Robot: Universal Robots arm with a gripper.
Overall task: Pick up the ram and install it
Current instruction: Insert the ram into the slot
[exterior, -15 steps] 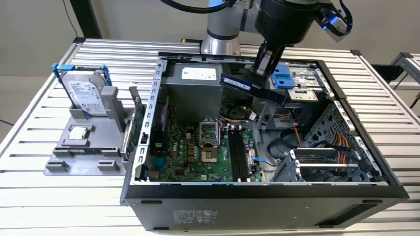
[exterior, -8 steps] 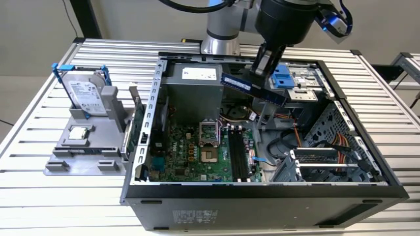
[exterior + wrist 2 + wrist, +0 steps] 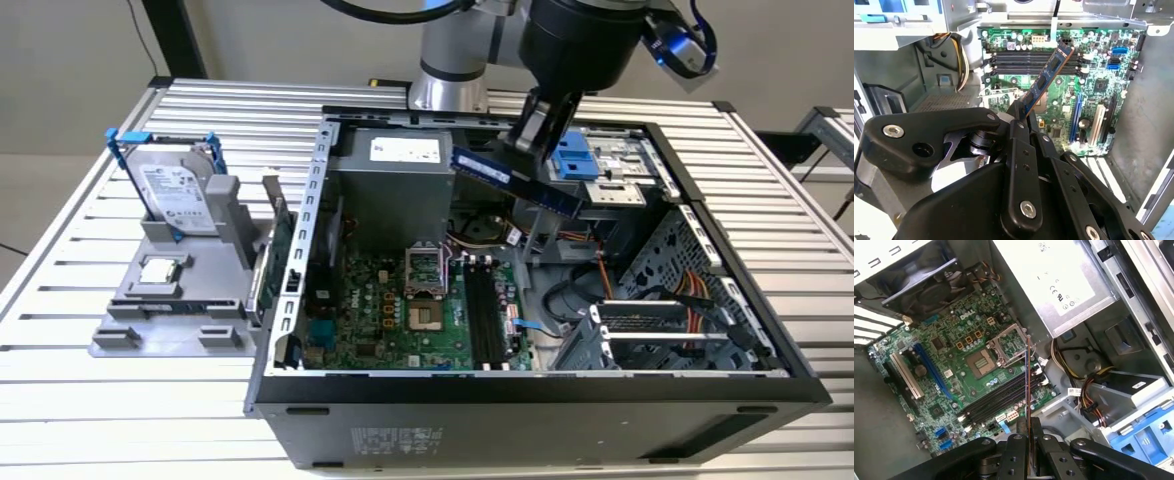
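Black linked fingers of the hand (image 3: pixel 1021 114) sat nearest the lens in both wrist views. They were clamped together across the flat faces of the ram (image 3: pixel 1050 74), a long, thin blue-green circuit stick with a row of black chips.

In the exterior view the ram (image 3: pixel 514 180) hung in the air over the open black-and-grey computer case (image 3: pixel 320 190), toward 1 o'clock of its opening and just off the grey power-supply box (image 3: pixel 394 170). It was not seated. The row of black memory slots (image 3: pixel 483 320) lay well below on the green motherboard (image 3: pixel 380 315), toward 6 o'clock from the stick, and looked empty.

Risks, as judged:
- The stick sat skewed to the slot line. Pressed down like that, its edge could bind or skid onto the board.
- The pinch on the smooth faces could slip under seating force.
- Orange and yellow cables (image 3: pixel 607 275) at 3 o'clock could snag the hand.
- Notch orientation could not be told, and a reversed stick would not seat.
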